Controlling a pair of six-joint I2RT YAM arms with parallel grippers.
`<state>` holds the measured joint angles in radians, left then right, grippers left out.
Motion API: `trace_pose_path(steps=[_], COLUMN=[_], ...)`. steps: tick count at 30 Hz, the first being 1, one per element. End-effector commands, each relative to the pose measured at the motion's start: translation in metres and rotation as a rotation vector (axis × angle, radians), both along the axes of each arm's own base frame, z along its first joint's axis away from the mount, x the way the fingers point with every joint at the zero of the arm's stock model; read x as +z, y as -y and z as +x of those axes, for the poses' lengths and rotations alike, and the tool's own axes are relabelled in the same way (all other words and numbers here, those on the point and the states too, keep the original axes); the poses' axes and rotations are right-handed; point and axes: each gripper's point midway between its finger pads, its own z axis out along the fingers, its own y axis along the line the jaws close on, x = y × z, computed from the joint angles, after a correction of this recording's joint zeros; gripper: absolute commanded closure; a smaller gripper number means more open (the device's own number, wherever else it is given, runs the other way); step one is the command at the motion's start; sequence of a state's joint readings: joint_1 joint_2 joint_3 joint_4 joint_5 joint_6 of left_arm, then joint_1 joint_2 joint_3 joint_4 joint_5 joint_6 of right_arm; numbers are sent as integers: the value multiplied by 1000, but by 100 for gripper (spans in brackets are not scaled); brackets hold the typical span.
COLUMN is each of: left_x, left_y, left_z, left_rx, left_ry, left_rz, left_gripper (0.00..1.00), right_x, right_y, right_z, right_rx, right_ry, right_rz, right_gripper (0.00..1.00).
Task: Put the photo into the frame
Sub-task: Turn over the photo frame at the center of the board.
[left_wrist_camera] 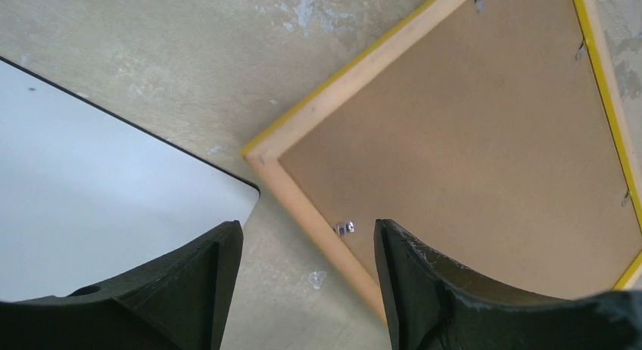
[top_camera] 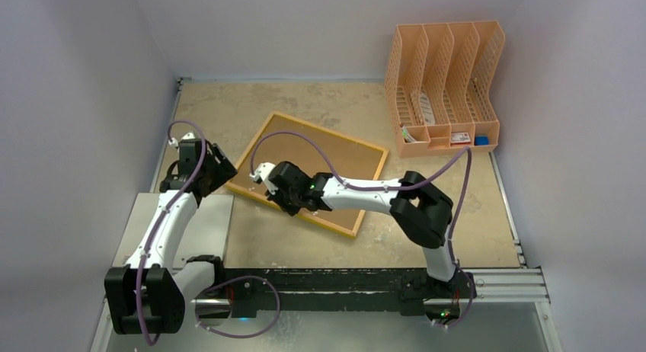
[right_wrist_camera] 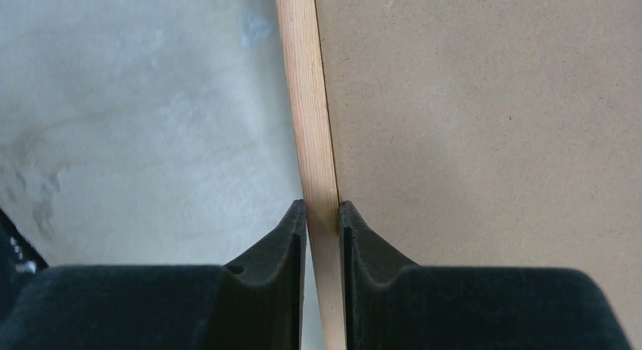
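Note:
The frame (top_camera: 329, 132) lies back-up and askew in the middle of the table, with light wood rails, yellow outer edges and a brown backing board (top_camera: 320, 158) inside it. My right gripper (top_camera: 273, 193) is shut on the frame's near-left rail (right_wrist_camera: 306, 100), one finger outside it and one on the backing board (right_wrist_camera: 484, 138). My left gripper (top_camera: 222, 171) is open and empty, hovering over the frame's left corner (left_wrist_camera: 303, 206); its jaws stand wide apart around the rail and a small metal tab. The photo is not in view.
A blank grey-white panel (top_camera: 209, 222) with a dark edge lies flat at the near left, also in the left wrist view (left_wrist_camera: 98, 198). A peach file rack (top_camera: 442, 85) stands at the back right. Walls close in on three sides.

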<state>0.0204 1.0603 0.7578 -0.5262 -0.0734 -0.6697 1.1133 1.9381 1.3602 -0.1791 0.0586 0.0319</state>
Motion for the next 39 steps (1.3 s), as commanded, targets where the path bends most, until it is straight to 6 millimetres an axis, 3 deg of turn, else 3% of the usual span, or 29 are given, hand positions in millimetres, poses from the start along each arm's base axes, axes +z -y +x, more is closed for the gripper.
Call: trace_pose_path(steps=[1,8,15,21,30,39], left_x=[-8,-30,-22,-23,-30,-34], left_y=[14,52,55,79,81,85], left_z=[5,1,2,4,1,10], left_rx=[-2,-124,-134,-162,-148,-106], left_ry=[35,73,170,257,250,306], left_rz=[-100,-281,-296,-471,-503,-586], left_gripper=[32,32,33,34,34,39], right_x=[41,53,75,91,109,120], right_y=[-45,-58,-60,-63,-64,-69], right_z=[14,30,35,36,44,38], right_rx=[-50,-117,-149,-153,-172,-147], right_ry=[12,-4,-14,-38,-45,-68], right_rz=[158,200,269,323,366,410], right_gripper=[100,100,100,100,100,100])
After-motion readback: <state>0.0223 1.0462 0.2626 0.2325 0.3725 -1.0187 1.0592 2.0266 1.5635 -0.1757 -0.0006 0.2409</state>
